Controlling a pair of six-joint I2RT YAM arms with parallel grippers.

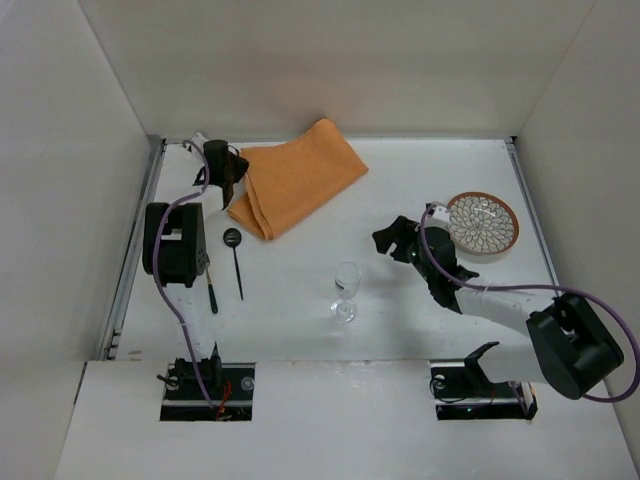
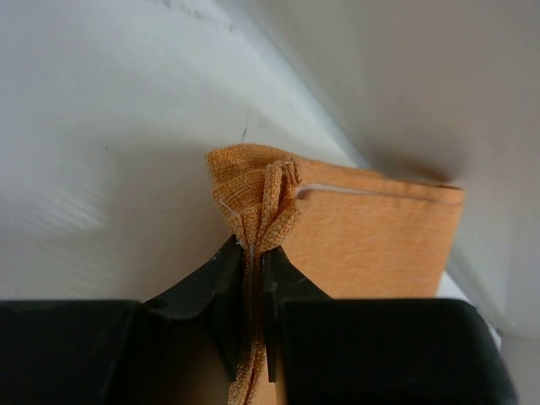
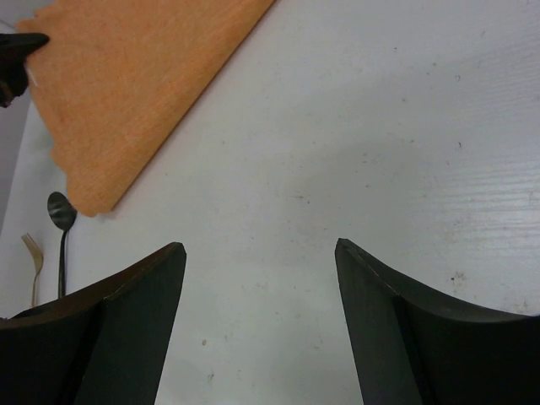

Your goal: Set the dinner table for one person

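The left arm reaches to the far left corner of the white surface [image 1: 420, 175], the left hand [image 2: 256, 253] clenched on a bunched edge of an orange cloth [image 1: 300, 182] that spreads out to its right. The right arm bends low, the right hand [image 3: 260, 249] released and empty, with a patterned plate [image 1: 483, 223] to its right and a wine glass [image 1: 346, 290] nearer the bases.

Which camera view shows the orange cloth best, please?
Top external: nearly the whole orange cloth is visible. Left wrist shows only the corner pinched in the left claw; right wrist shows a cropped part.
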